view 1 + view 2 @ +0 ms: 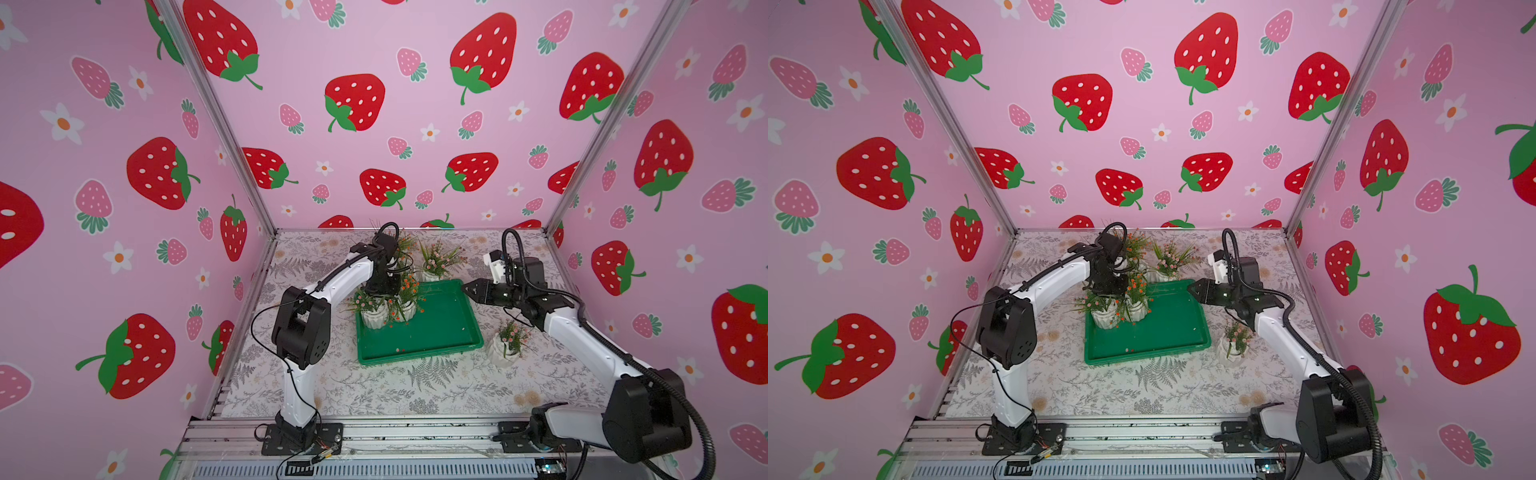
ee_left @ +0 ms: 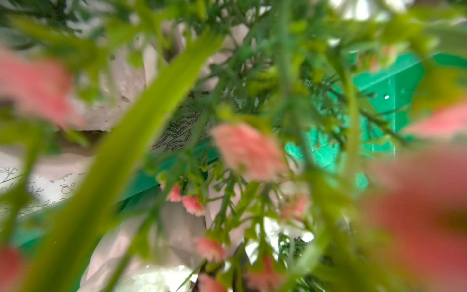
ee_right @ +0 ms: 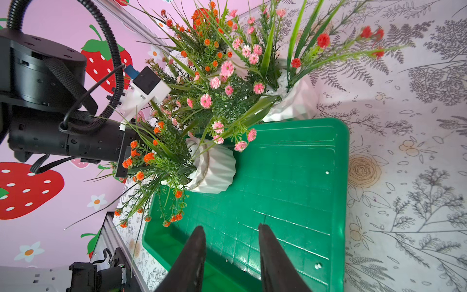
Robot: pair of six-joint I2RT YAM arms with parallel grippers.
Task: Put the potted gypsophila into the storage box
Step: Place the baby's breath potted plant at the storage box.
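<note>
The storage box (image 1: 436,328) (image 1: 1163,328) (image 3: 290,177) is a shallow green tray mid-table. Two white pots stand in its far left corner. One potted gypsophila (image 1: 374,319) (image 1: 1104,318) has pink blooms; beside it stands an orange-flowered one (image 1: 406,309) (image 3: 214,169). My left gripper (image 1: 380,296) (image 1: 1106,293) is sunk into the pink plant's foliage from above, shut on its stems. Leaves and pink flowers (image 2: 249,149) fill the left wrist view and hide the fingers. My right gripper (image 1: 467,287) (image 3: 231,227) hovers open and empty over the box's far right corner.
A pink-flowered pot (image 1: 436,259) (image 1: 1169,262) stands just behind the box, and an orange one (image 1: 405,243) behind my left wrist. Another pink-flowered pot (image 1: 505,347) (image 1: 1233,347) sits on the cloth right of the box, under my right forearm. Pink walls enclose three sides.
</note>
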